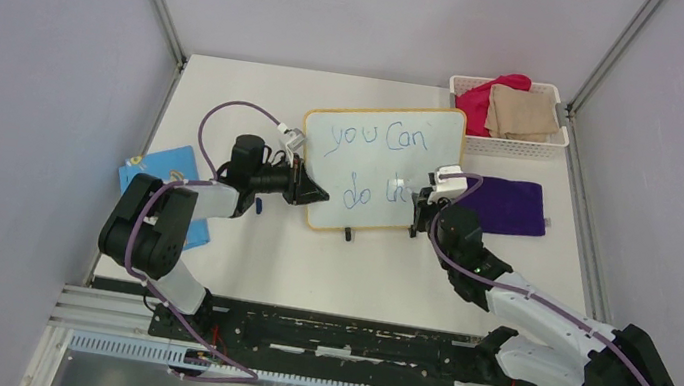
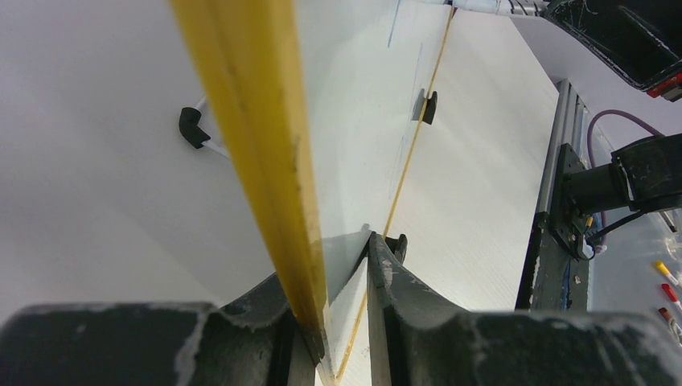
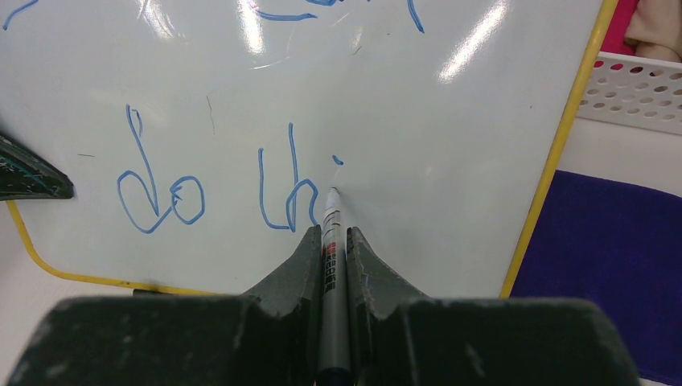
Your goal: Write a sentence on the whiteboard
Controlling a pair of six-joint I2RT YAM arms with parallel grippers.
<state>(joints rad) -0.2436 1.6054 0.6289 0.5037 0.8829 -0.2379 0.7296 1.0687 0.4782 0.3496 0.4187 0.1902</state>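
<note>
Inspection finding: the small rectangular glossy whiteboard with a thin yellow-orange rim (image 1: 376,173) is standing tilted near the middle of the white tabletop (image 1: 327,272), and it is resting on small black feet (image 1: 347,234) along its near edge.

The left gripper (image 2: 342,281) is clamping the board's left edge close to the lower corner, with its fingers nearly closed on the rim. The right gripper (image 3: 331,233) is pinching a slim white marker pen (image 3: 330,273), its jaws narrow around the barrel. The pen tip is touching the board just below a small blue dot.

The blue handwritten sentence (image 3: 260,193) is reading "you Can" above and "do thi" below (the lower line is unfinished). Bare white surface is lying open from the tip to the right rim.

That right edge is running just beside a dark purple cloth (image 1: 508,204), and the far right corner is sitting near a white perforated basket (image 1: 516,149). Open tabletop is stretching between the board's near edge and the arm bases.
</note>
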